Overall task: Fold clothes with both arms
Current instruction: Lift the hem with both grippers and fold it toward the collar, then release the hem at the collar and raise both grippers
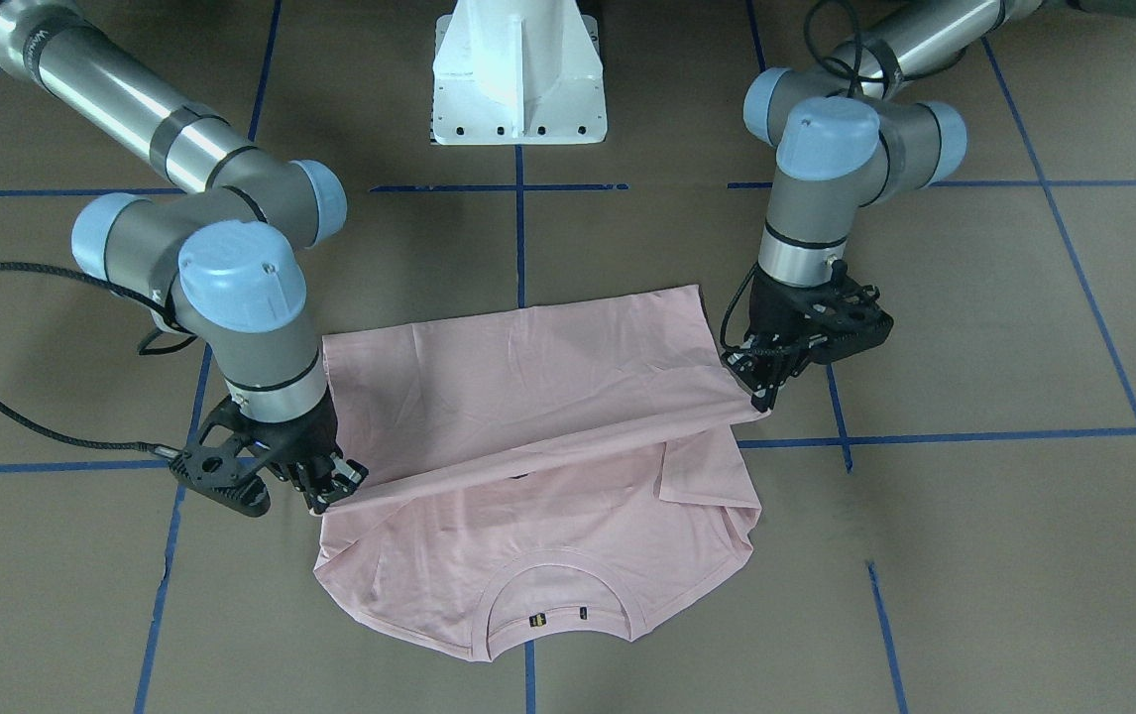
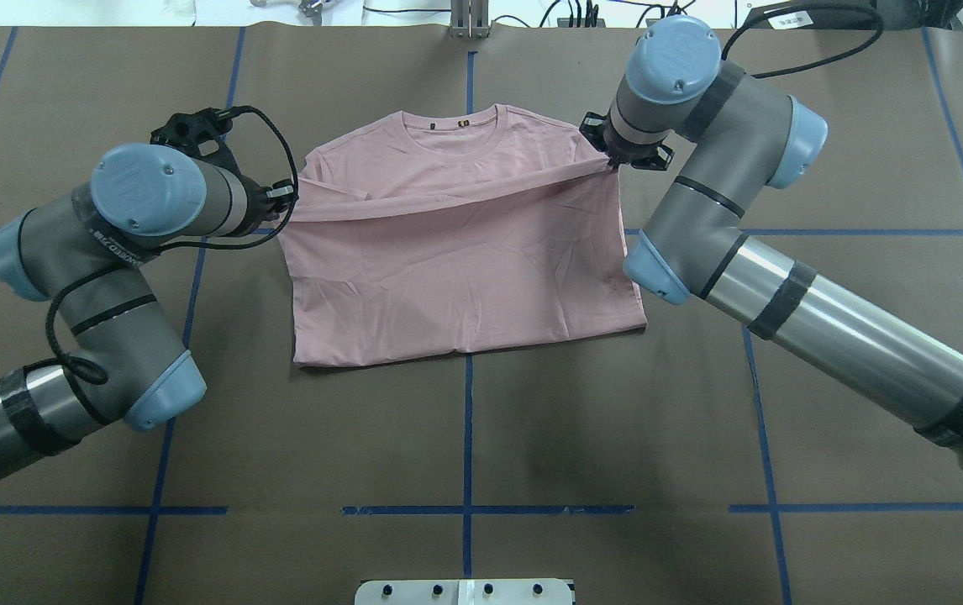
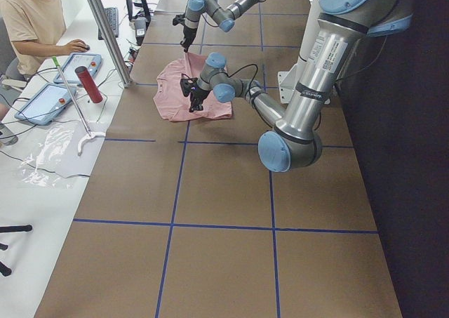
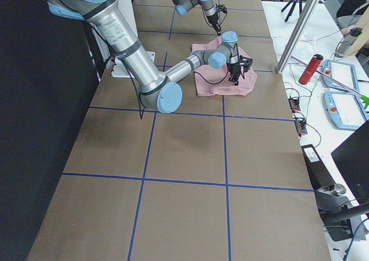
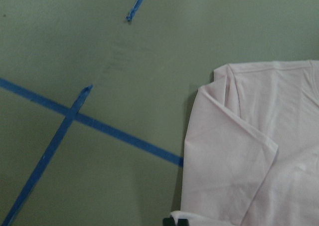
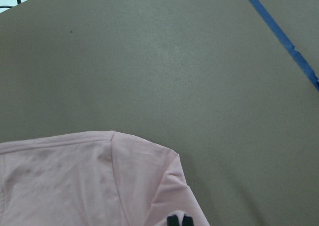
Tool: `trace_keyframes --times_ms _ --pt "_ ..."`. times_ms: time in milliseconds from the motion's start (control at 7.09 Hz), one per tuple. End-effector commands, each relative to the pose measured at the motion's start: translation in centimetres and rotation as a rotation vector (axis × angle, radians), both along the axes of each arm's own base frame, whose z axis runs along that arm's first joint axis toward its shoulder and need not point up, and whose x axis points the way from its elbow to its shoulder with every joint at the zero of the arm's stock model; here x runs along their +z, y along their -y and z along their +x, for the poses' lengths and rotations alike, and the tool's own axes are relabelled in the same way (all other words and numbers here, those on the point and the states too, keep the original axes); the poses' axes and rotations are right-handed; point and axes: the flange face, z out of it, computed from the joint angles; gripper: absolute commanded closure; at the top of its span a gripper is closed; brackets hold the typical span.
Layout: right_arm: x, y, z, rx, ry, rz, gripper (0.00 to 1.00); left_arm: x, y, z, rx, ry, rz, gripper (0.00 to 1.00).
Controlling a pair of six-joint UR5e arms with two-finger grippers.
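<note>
Overhead exterior view: left gripper (image 2: 286, 197) and right gripper (image 2: 613, 163) each pinch a lifted corner of the seemingly light, floppy T-shirt (image 2: 456, 286).

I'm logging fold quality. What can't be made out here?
T-shirt chest: partly covered by its own folded-over layer, front and overhead views.
Right gripper jaws: partly hidden under its wrist, overhead view.
Wrist views: jaws cut off by the bottom edge.
Side views: left gripper hold too small to judge.
</note>
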Motion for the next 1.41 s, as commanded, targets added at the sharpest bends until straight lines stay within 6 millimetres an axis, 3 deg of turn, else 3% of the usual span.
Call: trace_keyframes --times_ms 0,141,565,988,1129,1270 --pt "2.0 2.2 -1.4 0.0 -0.011 -0.005 1.0 -0.2 4.3 0.4 -0.039 -0.029 0.033 1.0" --pt "2.4 2.3 -1.4 -0.002 -0.019 -0.006 1.0 -1.9 5.2 0.7 -0.058 -0.036 0.052 1.0" --pt "2.7 2.9 -1.0 0.0 -0.029 -0.003 1.0 0.6 6.6 1.7 -0.066 0.022 0.074 1.0" --pt "0.9 3.5 -1.6 0.003 -0.021 0.01 1.0 1.4 6.6 1.7 -0.065 0.03 0.064 0.96" --pt "0.9 3.9 -1.9 0.002 -0.028 0.005 0.87 1.7 6.5 1.7 -0.063 0.034 0.061 0.9" --pt "1.1 3.9 -1.8 0.005 -0.032 0.006 0.62 1.8 6.5 1.7 -0.063 0.034 0.061 0.78"
